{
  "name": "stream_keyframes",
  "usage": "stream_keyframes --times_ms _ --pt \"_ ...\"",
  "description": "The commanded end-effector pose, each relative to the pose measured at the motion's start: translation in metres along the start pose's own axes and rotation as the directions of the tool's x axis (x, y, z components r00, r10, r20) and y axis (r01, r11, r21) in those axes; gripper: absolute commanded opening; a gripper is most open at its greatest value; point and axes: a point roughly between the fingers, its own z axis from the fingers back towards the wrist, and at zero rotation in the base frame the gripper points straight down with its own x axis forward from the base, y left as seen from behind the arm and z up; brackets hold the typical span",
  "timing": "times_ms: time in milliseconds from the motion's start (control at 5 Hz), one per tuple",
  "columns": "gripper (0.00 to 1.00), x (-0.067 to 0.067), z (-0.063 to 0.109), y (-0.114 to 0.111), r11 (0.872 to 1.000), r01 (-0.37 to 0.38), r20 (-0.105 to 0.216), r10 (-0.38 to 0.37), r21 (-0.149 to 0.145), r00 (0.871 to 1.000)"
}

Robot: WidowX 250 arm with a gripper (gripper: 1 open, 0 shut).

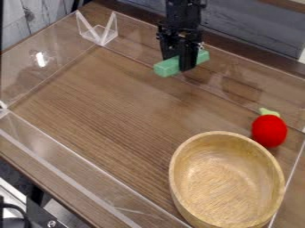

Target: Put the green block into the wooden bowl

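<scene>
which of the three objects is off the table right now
The green block, clamped in the shut gripper near the back. The red fruit and wooden bowl both rest on the table.

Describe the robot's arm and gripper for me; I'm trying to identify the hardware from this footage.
The gripper is black, with two slim, straight parallel fingers hanging from a boxy black wrist block. The arm above it is dark too and runs out of the top of the picture. No logos, markings or loose cables can be made out at this resolution.
</scene>
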Motion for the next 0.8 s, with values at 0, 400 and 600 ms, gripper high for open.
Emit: stream_keyframes --times_ms 0,400,600 --pt "0.00 0.007 0.023 0.008 0.999 -0.007 0.064 0.004 0.039 0.998" --pt "0.00 0.004 0.026 0.016 0.999 -0.020 0.080 0.017 0.034 0.997" --pt "0.00 0.002 0.026 0.018 0.999 -0.025 0.086 0.022 0.032 0.996"
